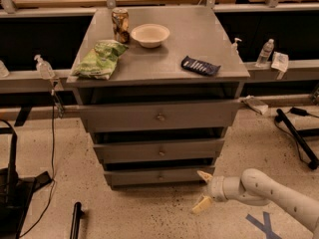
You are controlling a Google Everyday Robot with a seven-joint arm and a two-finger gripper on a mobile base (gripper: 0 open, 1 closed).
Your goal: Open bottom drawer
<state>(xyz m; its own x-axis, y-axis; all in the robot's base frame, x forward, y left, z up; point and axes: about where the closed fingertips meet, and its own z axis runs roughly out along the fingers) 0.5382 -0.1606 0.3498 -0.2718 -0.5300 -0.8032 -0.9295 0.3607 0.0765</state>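
Observation:
The bottom drawer is the narrowest, lowest grey front of the cabinet, with a small round knob at its centre; it stands slightly out from the frame. My gripper is open and empty, low by the floor, just off the drawer's right end. Its upper fingertip is near the drawer's right corner, and the lower one is near the floor. My white arm reaches in from the lower right.
The cabinet top holds a can, a white bowl, a green chip bag and a dark snack bar. The mid and wide top drawers sit above. A black stand is on the left and a black bar on the right.

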